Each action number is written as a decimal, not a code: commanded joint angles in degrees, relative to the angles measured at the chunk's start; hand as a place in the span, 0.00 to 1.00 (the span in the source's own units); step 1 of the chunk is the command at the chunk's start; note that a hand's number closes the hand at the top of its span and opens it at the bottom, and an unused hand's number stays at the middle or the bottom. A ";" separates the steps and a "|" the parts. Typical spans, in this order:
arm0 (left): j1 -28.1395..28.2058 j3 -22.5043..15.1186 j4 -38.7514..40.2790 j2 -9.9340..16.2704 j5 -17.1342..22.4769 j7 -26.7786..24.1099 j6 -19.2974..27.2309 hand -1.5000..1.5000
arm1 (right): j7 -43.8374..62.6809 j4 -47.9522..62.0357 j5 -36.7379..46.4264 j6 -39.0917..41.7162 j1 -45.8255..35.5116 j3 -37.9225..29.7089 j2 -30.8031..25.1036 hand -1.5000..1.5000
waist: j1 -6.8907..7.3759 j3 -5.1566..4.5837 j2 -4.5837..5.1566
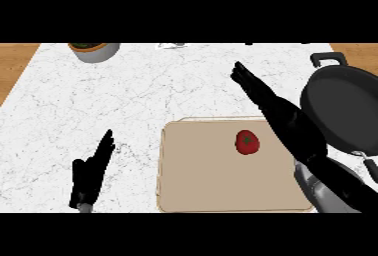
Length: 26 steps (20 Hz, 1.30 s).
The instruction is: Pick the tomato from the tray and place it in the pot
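A red tomato (247,142) with a green stem lies on the beige tray (199,180), in its upper right part. The black pot (347,112) sits at the counter's right edge, its handles at top and bottom. My right hand (273,102) stretches out above the tray's far right corner, fingers straight and open, between the tomato and the pot, holding nothing. My left hand (92,172) rests open at the lower left, fingers up, left of the tray.
A grey bowl-like pot with greenery (94,51) stands at the counter's back left. A small light object (173,45) lies at the back edge. Wooden floor shows past the white marble counter (111,100) on both sides.
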 commanded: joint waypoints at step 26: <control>-12.20 13.20 -17.22 6.52 3.31 12.35 1.57 0.50 | -12.42 36.14 19.76 15.70 -9.80 -4.93 -20.16 0.00 | 1.69 -0.54 1.48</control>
